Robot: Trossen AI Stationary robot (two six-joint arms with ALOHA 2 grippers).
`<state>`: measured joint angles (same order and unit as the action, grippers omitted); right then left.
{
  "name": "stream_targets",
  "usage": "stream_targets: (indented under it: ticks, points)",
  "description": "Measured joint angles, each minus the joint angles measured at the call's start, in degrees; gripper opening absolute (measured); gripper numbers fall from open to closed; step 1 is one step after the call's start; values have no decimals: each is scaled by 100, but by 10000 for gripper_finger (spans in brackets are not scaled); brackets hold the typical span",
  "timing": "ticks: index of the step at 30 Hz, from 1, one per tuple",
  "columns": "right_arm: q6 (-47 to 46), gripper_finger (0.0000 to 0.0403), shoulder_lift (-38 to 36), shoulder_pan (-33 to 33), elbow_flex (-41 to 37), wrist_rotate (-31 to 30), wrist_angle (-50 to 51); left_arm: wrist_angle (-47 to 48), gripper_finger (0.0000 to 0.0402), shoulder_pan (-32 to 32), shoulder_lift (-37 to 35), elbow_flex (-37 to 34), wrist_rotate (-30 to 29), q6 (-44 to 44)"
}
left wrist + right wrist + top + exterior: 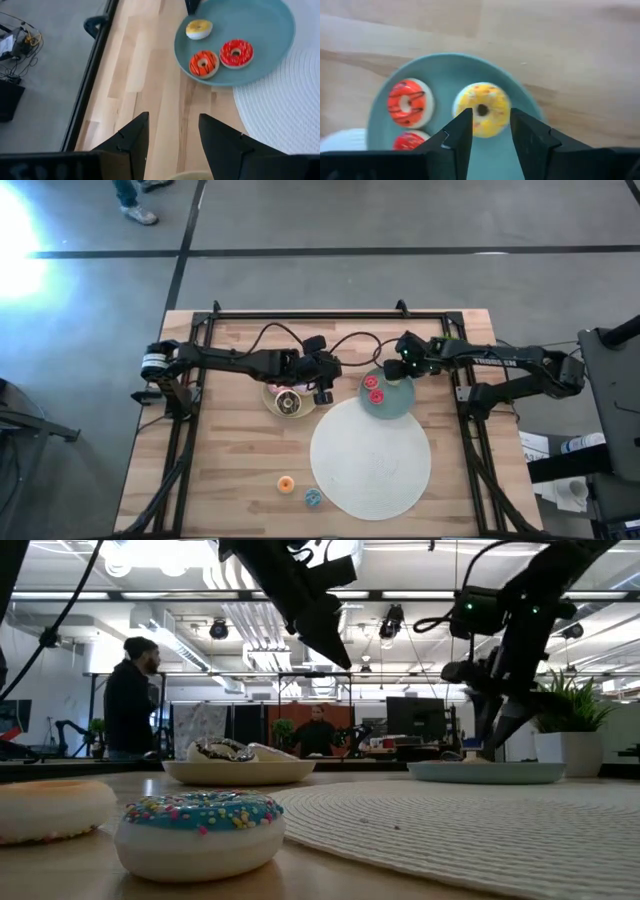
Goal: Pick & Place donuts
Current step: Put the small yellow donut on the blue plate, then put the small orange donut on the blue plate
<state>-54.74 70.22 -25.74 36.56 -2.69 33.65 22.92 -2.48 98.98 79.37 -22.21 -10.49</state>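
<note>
Setting: open-plan robotics lab or workshop. Evidence: light wooden butcher-block table (240, 470) in a black metal frame (200, 320) on a grey concrete floor (400, 220); exposed ceiling ducts and strip lights (190, 635); dark computer monitors (415, 718) on distant benches; a standing person in dark clothing (130, 700); green potted plant (570, 705).

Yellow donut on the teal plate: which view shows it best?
The right wrist view: the yellow donut fills the middle, just beyond the right gripper, which is open. The left wrist view shows it small; the high view hides it under the arm; the low view sees only a bit of it above the teal plate rim.
</note>
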Motion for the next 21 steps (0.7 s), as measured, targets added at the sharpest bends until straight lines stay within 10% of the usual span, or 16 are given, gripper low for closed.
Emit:
stream_targets:
  ticks: [11, 21]
  points:
    - [1387, 126, -39, 951, 861, -264, 373, 1063, 147, 31, -120, 0, 360, 33]
    - [-162, 125, -61, 2895, 995, -1432, 185, 670, 147, 416, -966, -1151, 418, 126]
